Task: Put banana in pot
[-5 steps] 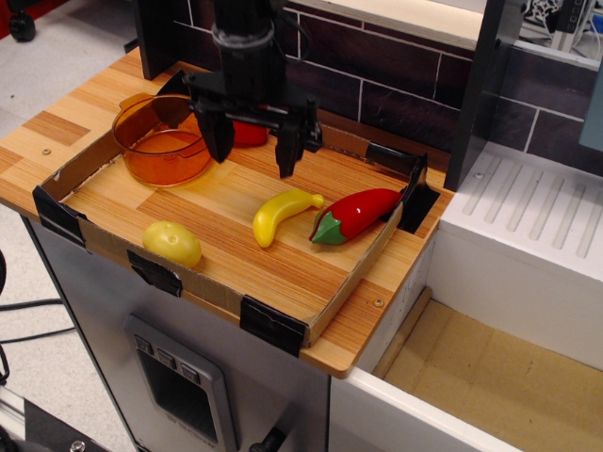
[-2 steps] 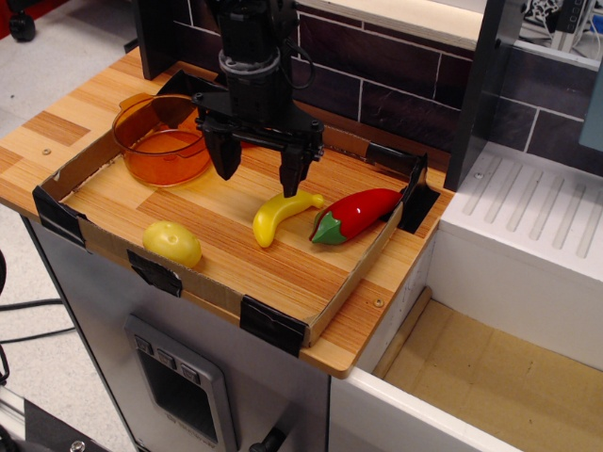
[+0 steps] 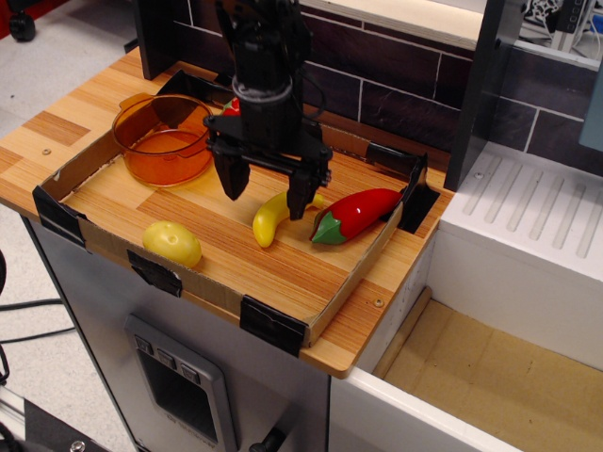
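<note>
The yellow banana lies flat on the wooden tray floor, near the middle. The orange translucent pot stands upright at the tray's back left and looks empty. My black gripper is open and hangs low over the banana's far end. Its left finger is left of the banana. Its right finger covers the banana's upper middle. The fingers hold nothing.
A red pepper toy with a green stem lies just right of the banana. A pale yellow lemon-like toy sits at the tray's front left. A red object shows behind the arm. Low cardboard walls ring the tray.
The gripper has moved forward, to the right and down, from beside the pot to just over the banana. It stays open. The toys have not moved.
</note>
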